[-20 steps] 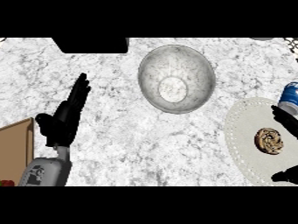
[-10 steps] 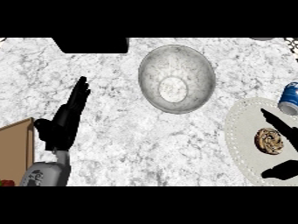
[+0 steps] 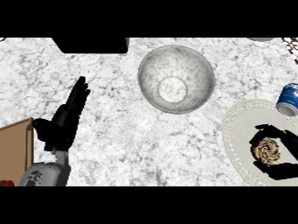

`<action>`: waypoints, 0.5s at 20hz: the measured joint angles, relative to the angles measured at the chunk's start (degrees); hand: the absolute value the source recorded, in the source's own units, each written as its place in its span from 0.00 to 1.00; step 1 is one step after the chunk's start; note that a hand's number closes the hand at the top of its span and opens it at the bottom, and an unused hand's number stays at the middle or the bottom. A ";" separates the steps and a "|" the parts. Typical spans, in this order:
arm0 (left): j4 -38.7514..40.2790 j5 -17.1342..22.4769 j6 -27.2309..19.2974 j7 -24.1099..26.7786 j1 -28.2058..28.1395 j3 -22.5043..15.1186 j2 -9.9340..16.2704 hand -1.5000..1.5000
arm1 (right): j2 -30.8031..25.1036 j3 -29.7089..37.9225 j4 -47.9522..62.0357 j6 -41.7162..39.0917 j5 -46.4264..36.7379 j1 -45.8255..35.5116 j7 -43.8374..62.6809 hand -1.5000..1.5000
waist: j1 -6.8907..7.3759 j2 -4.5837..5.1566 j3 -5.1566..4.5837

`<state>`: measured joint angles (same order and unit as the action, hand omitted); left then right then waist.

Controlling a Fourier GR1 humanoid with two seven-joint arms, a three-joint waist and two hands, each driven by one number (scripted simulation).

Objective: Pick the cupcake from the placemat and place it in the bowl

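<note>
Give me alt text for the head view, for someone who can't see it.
The robot's right hand curls around a cupcake on a pale round placemat at the right of a marble counter. A grey bowl sits beyond, a blue soda can beside the placemat; the left hand rests open at left.

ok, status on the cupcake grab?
Right hand curled around cupcake, on the placemat. Left hand open, resting at left. Bowl holds nothing yet. Soda can beside placemat, off the direct path to bowl.
</note>
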<state>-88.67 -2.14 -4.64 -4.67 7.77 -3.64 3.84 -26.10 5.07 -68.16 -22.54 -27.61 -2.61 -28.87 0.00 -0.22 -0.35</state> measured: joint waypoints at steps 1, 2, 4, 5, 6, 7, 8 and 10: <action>-0.37 0.07 0.27 -0.17 -0.39 0.09 0.16 0.50 | 0.06 0.18 0.57 0.09 0.01 0.23 -1.35 1.00 | 0.04 -0.05 -0.03; -0.21 -0.57 -0.31 0.01 -0.49 -0.38 -0.46 0.50 | 0.30 0.40 0.48 -0.32 0.29 0.09 -1.28 1.00 | 0.01 -0.04 -0.01; 0.32 -0.61 -0.16 -0.31 0.51 -0.19 -0.59 0.50 | 0.63 0.28 1.24 -0.03 -0.13 0.21 -3.00 1.00 | -0.04 -0.09 -0.13; 0.56 -0.92 -0.60 -0.21 0.76 -0.30 -0.94 0.50 | 1.21 -0.91 -0.16 -0.39 -0.48 0.74 -3.40 1.00 | -0.18 -0.13 -0.22; 0.62 -0.92 -0.58 -0.21 0.80 -0.22 -0.89 0.50 | 1.54 -2.58 -1.43 -1.44 -0.86 0.83 -4.32 1.00 | -0.15 -0.15 -0.23; 0.66 -0.88 -0.49 -0.46 1.13 -0.09 -0.73 0.50 | 2.23 -5.01 -3.05 -2.90 -1.37 0.63 -5.09 1.00 | 0.01 -0.17 -0.21; 0.60 -0.68 -0.23 -0.63 1.25 0.18 -0.39 0.50 | 2.23 -7.42 -4.68 -4.83 -1.63 0.40 -6.17 1.00 | 0.25 -0.19 -0.13; 0.53 -0.66 0.24 -0.89 1.35 -0.41 -0.51 0.50 | 3.07 -13.71 -8.24 -7.32 -2.51 -0.53 -7.09 1.00 | 1.17 -0.22 -0.01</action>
<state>-88.15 -2.80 -4.40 -5.57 9.12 -4.05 3.33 -23.03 -8.64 -76.40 -29.86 -30.13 -3.13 -35.97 1.17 -0.44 -0.36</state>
